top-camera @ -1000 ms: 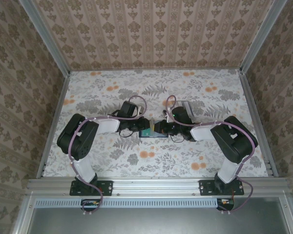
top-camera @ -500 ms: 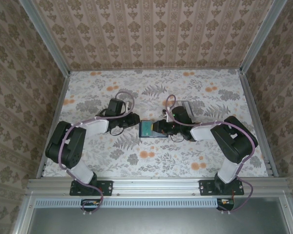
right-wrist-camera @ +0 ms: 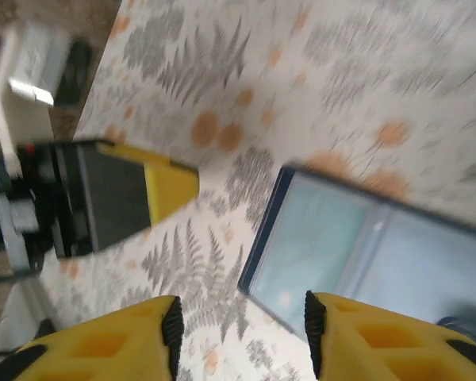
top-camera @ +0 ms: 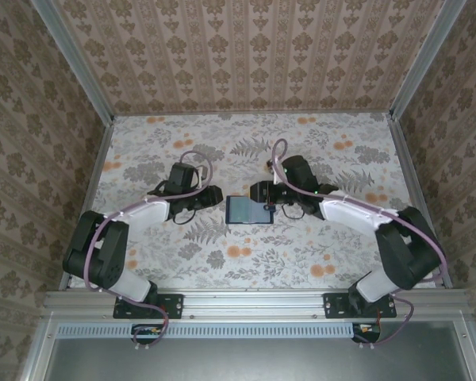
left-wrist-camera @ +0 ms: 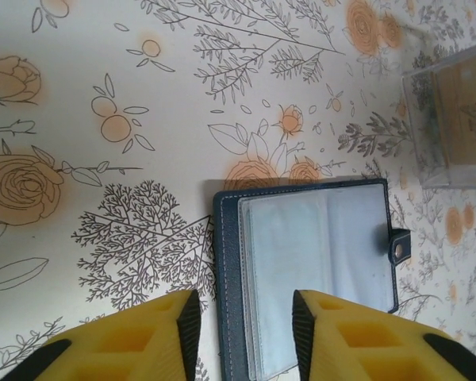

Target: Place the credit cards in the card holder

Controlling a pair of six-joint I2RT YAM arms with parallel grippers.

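Left gripper and right gripper flank the card holder, jaws apart, empty; best to lift clear without nudging it.

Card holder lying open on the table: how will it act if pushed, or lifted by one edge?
The card holder lies flat and thin, so a push probably slides it rather than tipping it. Its clear sleeves look glossy and soft: likely slippery, and sagging if lifted.

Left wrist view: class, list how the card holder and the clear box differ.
The card holder is navy, lying open; the clear box is transparent, something tan inside. The holder lies mid-frame; the box at the right edge, cut off. Both rest on the table.
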